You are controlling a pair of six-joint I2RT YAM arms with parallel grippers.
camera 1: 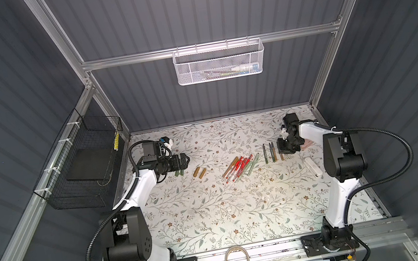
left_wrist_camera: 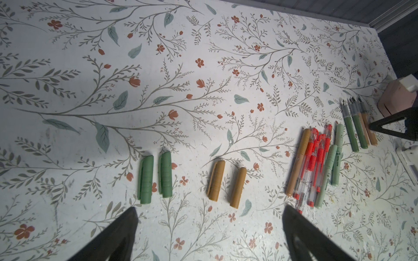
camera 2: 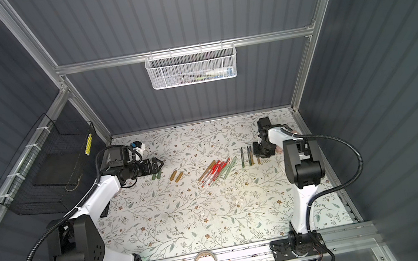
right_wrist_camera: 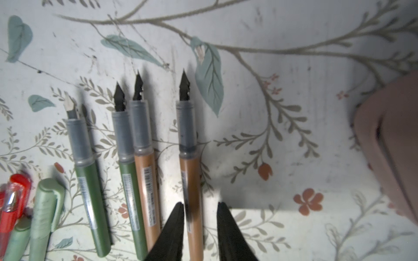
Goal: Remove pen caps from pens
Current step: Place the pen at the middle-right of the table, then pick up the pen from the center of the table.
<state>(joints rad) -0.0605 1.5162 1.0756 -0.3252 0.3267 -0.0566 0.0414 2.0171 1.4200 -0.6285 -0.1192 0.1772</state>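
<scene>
Pens, part uncapped, on a white floral-printed desk (camera 1: 216, 220).
The left fingers (left_wrist_camera: 117, 237) are held spread wide; the right fingers (right_wrist_camera: 172, 232) are slightly parted astride a slim golden-brown uncapped pen (right_wrist_camera: 192, 192), at 3 o'clock of the pile of capped stick pens (camera 1: 239, 169). Stubby golden-brown caps (left_wrist_camera: 216, 180) and dark green caps (left_wrist_camera: 146, 178) are laid at its 9 o'clock.

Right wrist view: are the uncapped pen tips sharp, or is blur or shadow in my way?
In the right wrist view the black nibs are sharp; the golden-brown uncapped pen blurs dark beside the right gripper; the pink oblong case is soft; a hard shadow edge crosses the floral table. In a top view, glare whitens the table's middle.
</scene>
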